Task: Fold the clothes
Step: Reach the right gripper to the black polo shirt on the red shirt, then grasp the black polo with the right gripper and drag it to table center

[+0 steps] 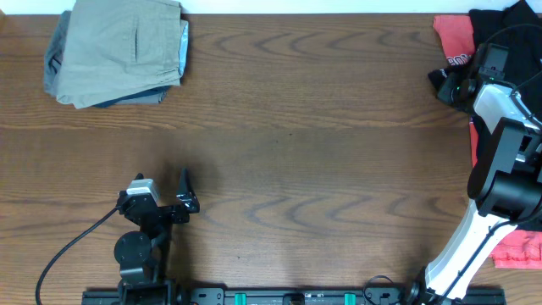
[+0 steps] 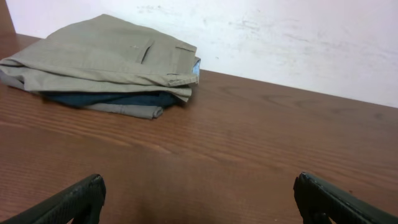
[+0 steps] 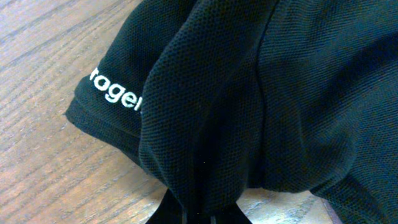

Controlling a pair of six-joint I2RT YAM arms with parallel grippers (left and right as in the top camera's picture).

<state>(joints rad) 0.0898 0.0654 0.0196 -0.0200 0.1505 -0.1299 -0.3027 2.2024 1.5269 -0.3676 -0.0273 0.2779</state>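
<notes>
The black shirt [image 1: 500,21] lies bunched at the table's far right corner, partly over a red-orange T-shirt. In the right wrist view its black mesh fabric [image 3: 249,93] covers much of the frame, with white lettering on a sleeve hem. My right gripper [image 1: 447,85] is at the shirt's left edge; in the right wrist view [image 3: 199,214] its fingers are closed with a fold of the black fabric pinched between them. My left gripper [image 1: 185,193] rests open and empty over bare table at front left; both its fingertips show wide apart in the left wrist view [image 2: 199,199].
Folded khaki trousers [image 1: 118,51] on a stack of dark clothes sit at the far left corner, also seen in the left wrist view [image 2: 106,56]. The red-orange T-shirt [image 1: 453,38] lies under the black shirt. More red cloth [image 1: 521,250] lies at the front right.
</notes>
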